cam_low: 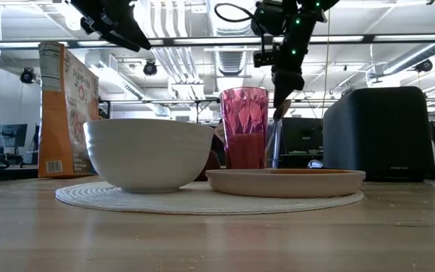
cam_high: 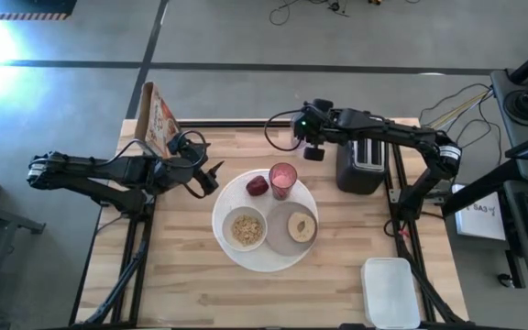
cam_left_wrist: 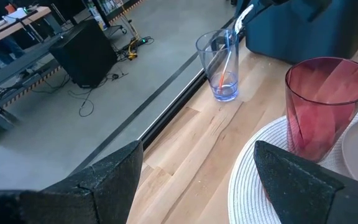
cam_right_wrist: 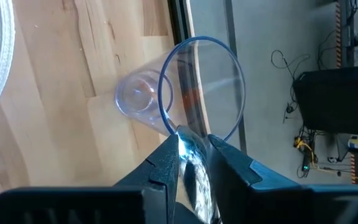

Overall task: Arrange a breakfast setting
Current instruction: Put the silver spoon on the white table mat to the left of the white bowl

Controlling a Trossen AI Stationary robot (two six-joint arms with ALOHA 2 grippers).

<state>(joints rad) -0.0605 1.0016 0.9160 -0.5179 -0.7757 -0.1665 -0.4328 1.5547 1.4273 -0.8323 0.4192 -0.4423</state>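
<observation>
Glossy steel-bowled, orange-handled spoon (cam_right_wrist: 194, 165) pinched between right gripper (cam_right_wrist: 193, 155) fingers, standing in a clear glass (cam_left_wrist: 219, 65) at twelve o'clock from the woven-edged large round white plate (cam_high: 236, 261). Faceted pink tumbler (cam_high: 283, 180) on that plate's far rim. Left gripper (cam_high: 211, 178) spread wide, empty, at ten o'clock.

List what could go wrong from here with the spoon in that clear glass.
1. The right claw pinches the spoon by its bowl end inside the clear glass; lifted askew, it could tip the glass, which stands near the table edge.
2. The pink tumbler stands close by and could be knocked on the way over.
</observation>
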